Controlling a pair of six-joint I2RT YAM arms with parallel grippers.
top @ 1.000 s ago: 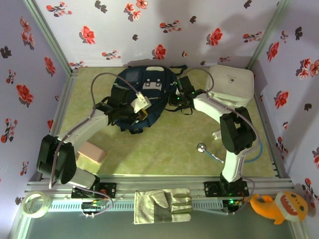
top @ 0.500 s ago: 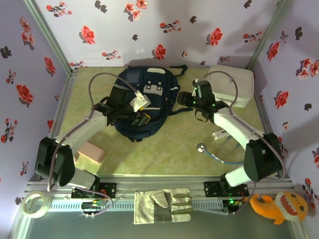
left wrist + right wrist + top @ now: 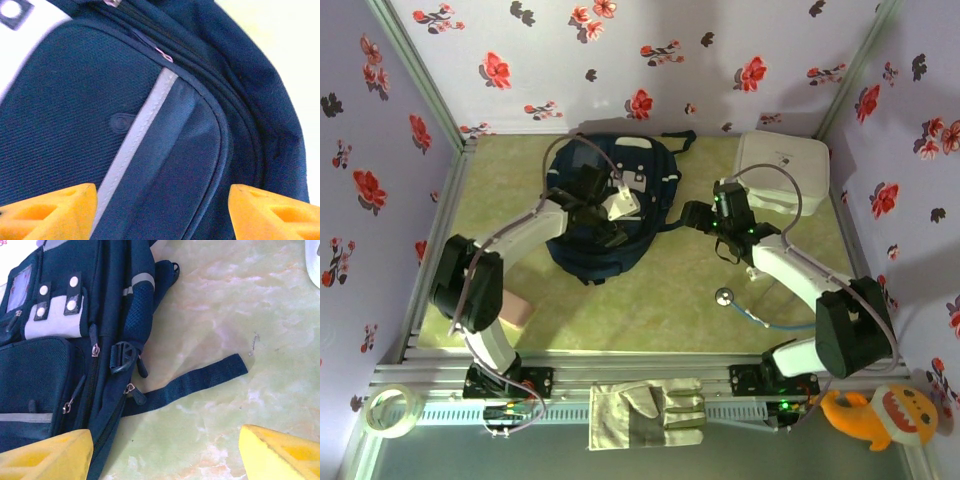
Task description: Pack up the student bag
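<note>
backpack (image 3: 655, 185) lies flat at the back middle of the table (image 3: 650, 330), front side up, top end toward the far wall.

left gripper (image 3: 162, 190): jaws wide apart, nothing between them, hanging right over the backpack's front panel. left wrist view has a grey stripe (image 3: 137, 135) running diagonally across the navy fabric and a zip pull (image 3: 162, 54) on the seam above it. can't tell whether the fingertips touch the fabric.

right gripper (image 3: 165, 432): jaws also wide apart and empty, sitting at the backpack's right edge, over the spot where fabric meets table. right wrist view: white patch (image 3: 55, 315) with snaps on the bag's front, a dark buckle (image 3: 124, 356) on its side, and a loose strap (image 3: 200, 380) lying flat on the table, running away from the bag.

white zip case (image 3: 782, 170) sits in the back right corner, apart from the backpack. small round metal disc (image 3: 724, 296) on a thin cable lies on the right half of the table, nearer the front than the case. pink block (image 3: 515, 310) at the front left of the table, partly hidden.

on the ledge in front of the table: glove (image 3: 650, 415) in the middle, tape roll (image 3: 392, 410) at far left, orange plush toy (image 3: 880, 412) at far right.
</note>
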